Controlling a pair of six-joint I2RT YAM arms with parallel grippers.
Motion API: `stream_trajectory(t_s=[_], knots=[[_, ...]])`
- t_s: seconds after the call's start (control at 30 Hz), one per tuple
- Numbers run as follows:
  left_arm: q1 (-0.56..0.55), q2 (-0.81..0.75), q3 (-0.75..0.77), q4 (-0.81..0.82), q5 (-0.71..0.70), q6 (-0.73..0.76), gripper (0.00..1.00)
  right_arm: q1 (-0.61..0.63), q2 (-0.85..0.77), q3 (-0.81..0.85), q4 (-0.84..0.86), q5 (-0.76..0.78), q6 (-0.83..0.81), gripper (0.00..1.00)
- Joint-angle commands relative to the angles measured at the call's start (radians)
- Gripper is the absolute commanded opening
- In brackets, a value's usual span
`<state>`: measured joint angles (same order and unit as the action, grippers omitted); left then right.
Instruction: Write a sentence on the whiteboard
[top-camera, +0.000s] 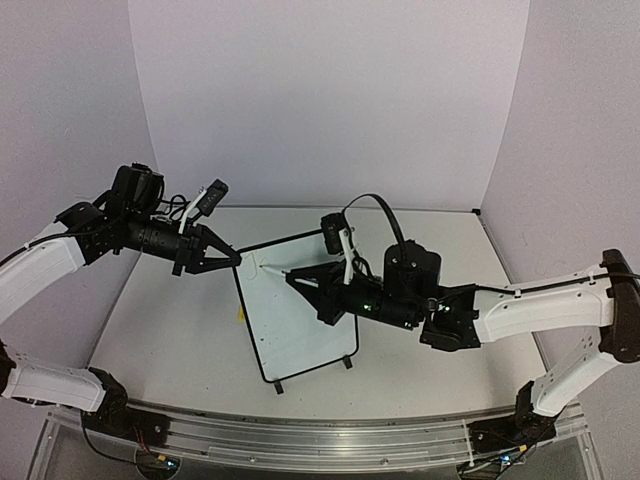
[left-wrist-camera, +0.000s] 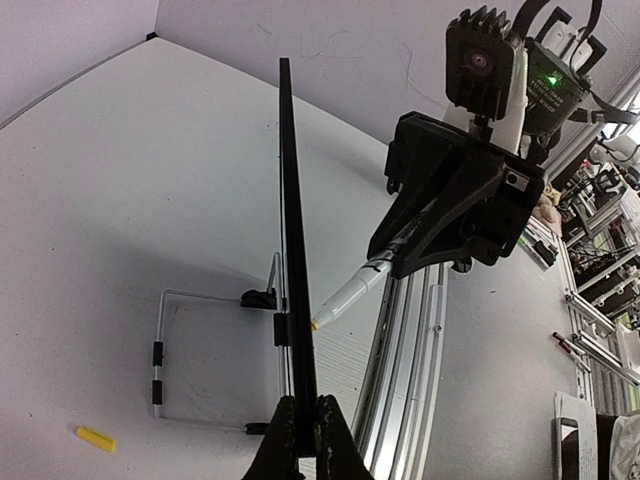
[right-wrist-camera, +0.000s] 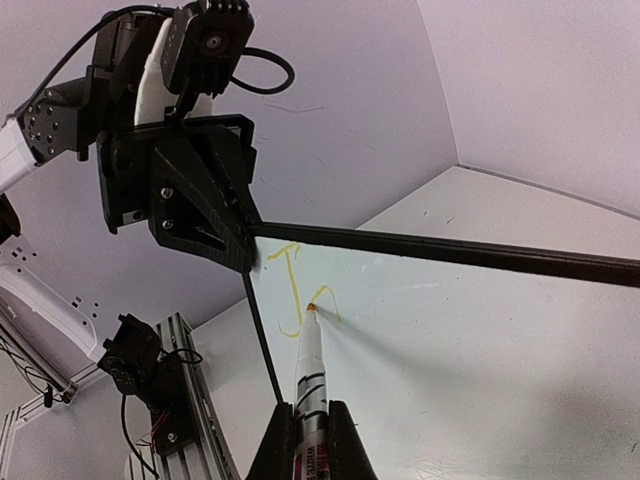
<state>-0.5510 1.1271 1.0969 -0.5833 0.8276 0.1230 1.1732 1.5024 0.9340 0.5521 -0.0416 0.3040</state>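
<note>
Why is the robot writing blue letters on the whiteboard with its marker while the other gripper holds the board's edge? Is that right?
Not blue. The right wrist view shows the letters are yellow-orange: a J and the start of another. The rest is right: the right gripper holds the marker on the whiteboard, and the left gripper clamps its edge.

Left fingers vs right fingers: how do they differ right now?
The left fingers pinch the whiteboard's upper frame corner; the right fingers pinch a marker. The left fingers sit at the board's edge; the right fingers face its writing side, marker tip at the yellow strokes. Both are black and shut.
</note>
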Motion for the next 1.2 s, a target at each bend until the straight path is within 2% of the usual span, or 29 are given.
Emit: stream_trajectory(t_s=[0.0,0.87,1.17], knots=[[-0.004,-0.02,-0.001,0.023,0.037,0.003,0.0,0.004,0.009,0.022,-0.017,-0.017,0.022,0.0],[-0.004,-0.018,-0.001,0.021,0.038,0.004,0.0,0.003,-0.077,-0.004,-0.054,0.086,-0.015,0.0],[-0.004,-0.019,0.0,0.02,0.038,0.004,0.0,0.003,-0.085,0.005,-0.036,0.009,-0.028,0.0]])
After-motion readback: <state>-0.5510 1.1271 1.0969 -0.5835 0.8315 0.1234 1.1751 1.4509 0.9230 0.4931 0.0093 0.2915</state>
